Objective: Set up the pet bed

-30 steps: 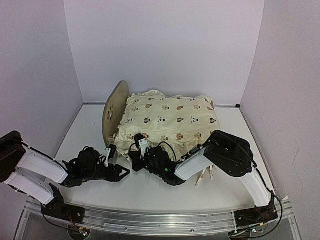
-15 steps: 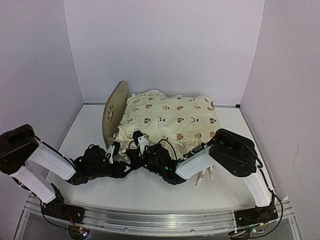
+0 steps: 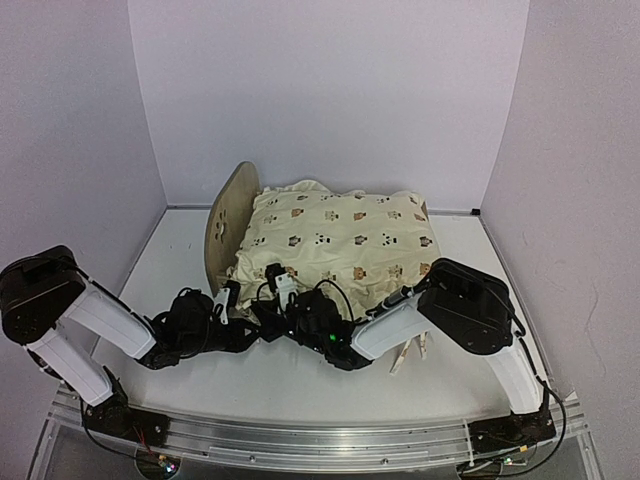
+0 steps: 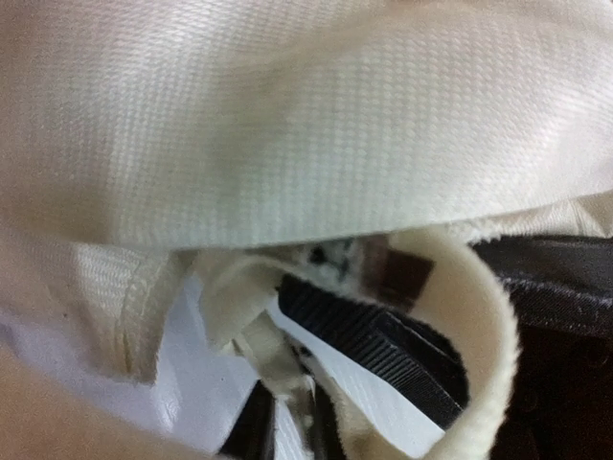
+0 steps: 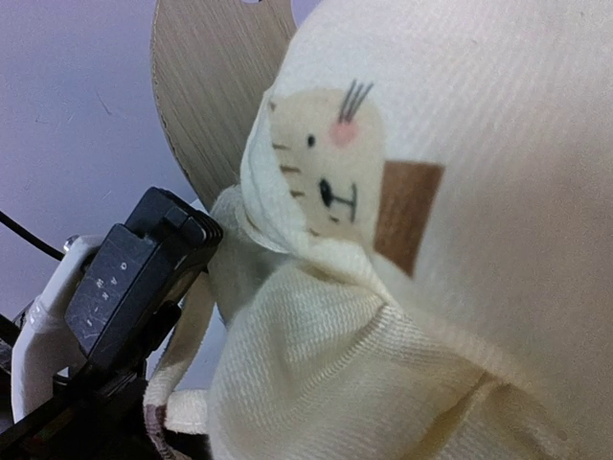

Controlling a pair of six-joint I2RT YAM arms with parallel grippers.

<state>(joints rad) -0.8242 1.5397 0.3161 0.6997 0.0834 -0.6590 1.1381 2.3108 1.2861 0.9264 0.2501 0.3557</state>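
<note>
Pet bed (image 3: 228, 215) sits at the far middle of the counter (image 3: 300, 390), its arched wooden headboard (image 3: 226, 205) upright at the left end. A cream animal-print cushion (image 3: 340, 240) covers the rest of the frame.

Both your arms lie low over the counter and meet at the cushion's near-left corner.

Left gripper (image 3: 248, 335): reaches in from the left, tip under the cushion's edge. Its wrist view is filled with cream fabric and a folded hem. You cannot tell from this how its jaws stand.

Right gripper (image 3: 272, 308): comes in from the right, just beside the left one, at the same corner. Jaws together. Its wrist view shows bunched cushion cloth close up with the headboard behind; whether cloth is pinched is not visible.
</note>
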